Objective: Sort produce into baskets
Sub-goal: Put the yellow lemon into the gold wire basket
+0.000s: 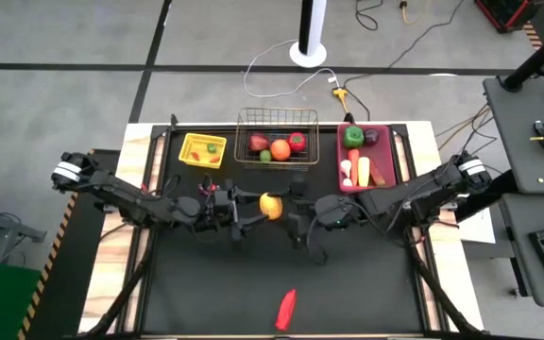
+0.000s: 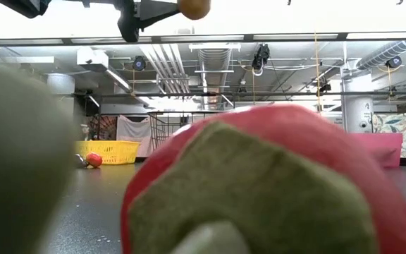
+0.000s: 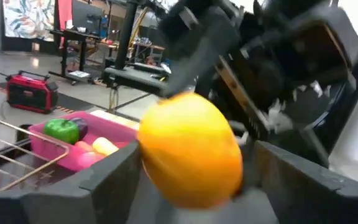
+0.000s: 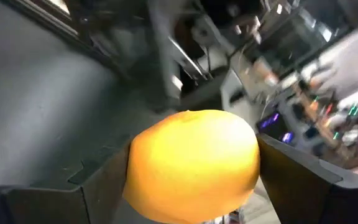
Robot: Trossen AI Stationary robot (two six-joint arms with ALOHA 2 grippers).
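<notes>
Most of the sorting looks done. In the high view the yellow tray [image 1: 202, 149] holds a few small pieces, the wire basket [image 1: 277, 125] holds about 4 red, orange and green items, and the pink bin [image 1: 365, 178] holds a green pepper, a purple piece and pale items. I judge at least 3 pieces remain: a yellow fruit [image 1: 270, 205] held above the mat's middle, a red piece on the mat in front of the yellow tray, and a red pepper [image 1: 286, 309] lying alone near the mat's front edge, well apart from the baskets.

The 2 grippers meet at the fruit — the left gripper [image 1: 251, 208] from its side, the right gripper [image 1: 293, 210] from the other. Each wrist view shows the fruit [image 3: 190, 149] in the gap between that arm's own fingers, so it seems a handover, with only the right claw closed on it; the left is open around it.

The low view adds what the high view lacks: the fruit [image 2: 193, 7] hangs clear above the table. Its foreground is filled by the red pepper [image 2: 273, 183] — close and blurred.
</notes>
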